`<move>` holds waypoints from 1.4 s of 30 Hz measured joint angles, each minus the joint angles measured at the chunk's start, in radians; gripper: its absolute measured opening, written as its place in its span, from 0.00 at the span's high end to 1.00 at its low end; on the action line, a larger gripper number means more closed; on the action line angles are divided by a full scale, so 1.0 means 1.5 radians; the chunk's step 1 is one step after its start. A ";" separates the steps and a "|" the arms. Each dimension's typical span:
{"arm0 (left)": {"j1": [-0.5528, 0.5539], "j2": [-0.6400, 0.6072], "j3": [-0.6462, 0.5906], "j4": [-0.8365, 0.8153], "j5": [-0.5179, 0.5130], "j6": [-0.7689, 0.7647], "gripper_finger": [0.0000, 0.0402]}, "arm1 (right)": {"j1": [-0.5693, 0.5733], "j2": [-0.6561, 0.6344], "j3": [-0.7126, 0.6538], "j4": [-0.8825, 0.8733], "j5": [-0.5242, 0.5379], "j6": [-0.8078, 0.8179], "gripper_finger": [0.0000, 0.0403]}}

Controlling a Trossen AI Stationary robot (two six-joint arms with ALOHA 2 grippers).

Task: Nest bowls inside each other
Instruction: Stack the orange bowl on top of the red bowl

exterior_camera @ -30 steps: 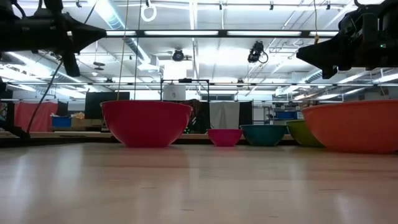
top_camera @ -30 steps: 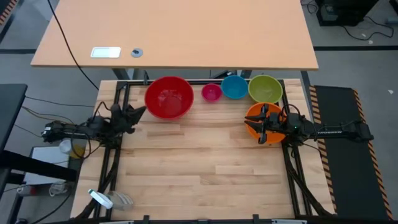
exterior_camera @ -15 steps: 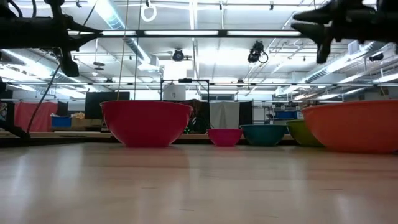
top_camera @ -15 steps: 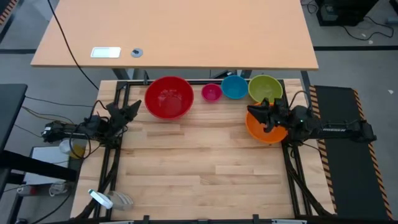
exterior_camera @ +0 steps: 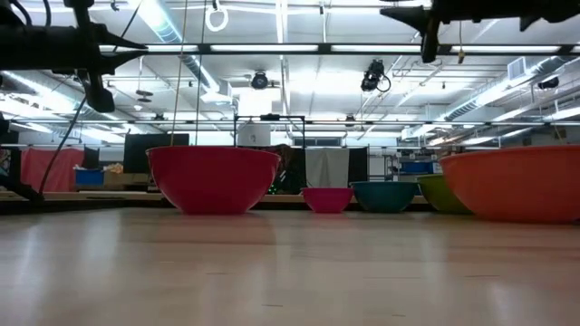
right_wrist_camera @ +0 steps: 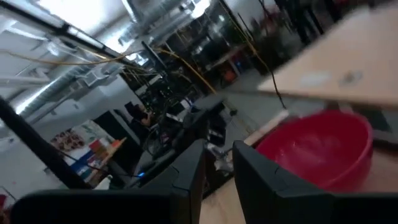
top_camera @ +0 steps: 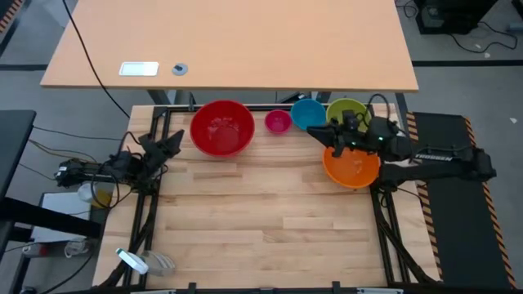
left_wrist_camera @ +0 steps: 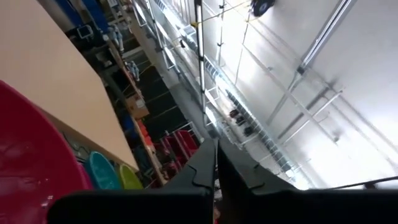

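The left arm reaches in level from the bench's left side, its wrist raised well above the surface. The left claw [top_camera: 173, 144] points toward the far right, and its two fingers [left_wrist_camera: 214, 165] are pressed together, with nothing between them.

The right arm comes in from the bench's right side and stretches leftward, also held high; in the low view it runs along the top edge. The right claw [top_camera: 320, 133] points left. Its fingers [right_wrist_camera: 186, 171] stand a narrow gap apart and grip nothing.
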 joint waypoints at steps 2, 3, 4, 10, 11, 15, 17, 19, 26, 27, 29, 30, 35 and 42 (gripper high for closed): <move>0.000 0.000 0.000 0.006 -0.001 -0.002 0.95 | -0.011 0.026 0.040 -0.087 -0.007 0.002 0.78; 0.000 0.000 0.004 0.000 -0.001 -0.002 0.95 | -0.013 0.038 0.066 -0.156 -0.009 -0.010 0.78; 0.000 0.000 0.011 -0.014 0.000 -0.002 0.95 | -0.014 0.053 0.095 -0.227 -0.005 -0.027 0.78; 0.000 0.001 0.093 -0.218 0.004 -0.014 0.85 | -0.029 0.158 0.248 -0.608 0.053 -0.102 0.78; 0.000 0.003 0.111 -0.260 0.004 -0.019 0.81 | -0.039 0.172 0.266 -0.656 0.054 -0.113 0.78; 0.000 0.014 0.180 -0.428 0.004 -0.024 0.66 | -0.071 0.226 0.321 -0.817 0.046 -0.182 0.75; 0.000 0.021 0.210 -0.496 0.004 -0.024 0.59 | -0.085 0.251 0.346 -0.873 0.033 -0.214 0.71; 0.000 0.030 0.236 -0.540 0.004 -0.024 0.53 | -0.099 0.279 0.370 -0.927 0.030 -0.218 0.66; 0.000 0.039 0.255 -0.561 0.004 -0.022 0.47 | -0.176 0.346 0.387 -1.046 0.039 -0.186 0.49; 0.000 0.039 0.255 -0.562 0.004 -0.022 0.47 | -0.183 0.351 0.387 -1.042 0.041 -0.199 0.47; 0.000 0.039 0.255 -0.562 0.004 -0.023 0.47 | -0.193 0.360 0.387 -1.045 0.038 -0.222 0.44; 0.000 0.039 0.255 -0.562 0.004 -0.023 0.47 | -0.198 0.366 0.387 -1.046 0.032 -0.227 0.43; 0.000 0.039 0.255 -0.562 0.004 -0.020 0.48 | -0.192 0.412 0.387 -1.095 0.062 -0.234 0.43; 0.000 0.039 0.255 -0.561 0.004 0.002 0.48 | -0.125 0.467 0.387 -1.079 0.070 -0.242 0.44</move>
